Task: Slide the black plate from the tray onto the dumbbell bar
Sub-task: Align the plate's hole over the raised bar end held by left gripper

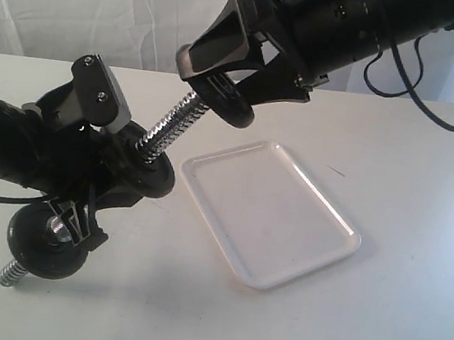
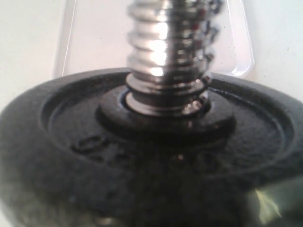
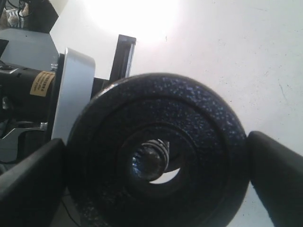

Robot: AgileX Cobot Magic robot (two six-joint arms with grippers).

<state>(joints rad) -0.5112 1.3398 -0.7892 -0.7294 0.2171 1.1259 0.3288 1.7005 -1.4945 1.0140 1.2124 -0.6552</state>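
At the near left, the low end of the dumbbell bar (image 1: 175,122) points down toward the table (image 1: 388,339). The bar slants up and away to the right. A near disc (image 1: 39,246) sits on this low end, with a short length of thread sticking out below it.

Just above that disc, the left hand (image 1: 71,224) is pressed together on the bar and holds it tilted. Farther up the bar, beyond this hand, is a middle disc (image 1: 150,177). In the left wrist view the coarse chrome thread passes through its raised hub.

To the right of the bar, the tray (image 1: 351,235) lies flat on the table, white and glossy. Nothing rests in it.

Farther back and higher, the right hand (image 1: 221,86) reaches in from the far right. It pinches the black plate (image 1: 232,111) by its rim, one finger (image 3: 28,184) on each side. The plate is off the tray, in the air at the bar's upper end, with its face square to the bar. In the right wrist view the tip of the bar shows inside the plate's centre hole, toward one side of it. Bare thread runs between this plate and the middle disc, which are well apart.
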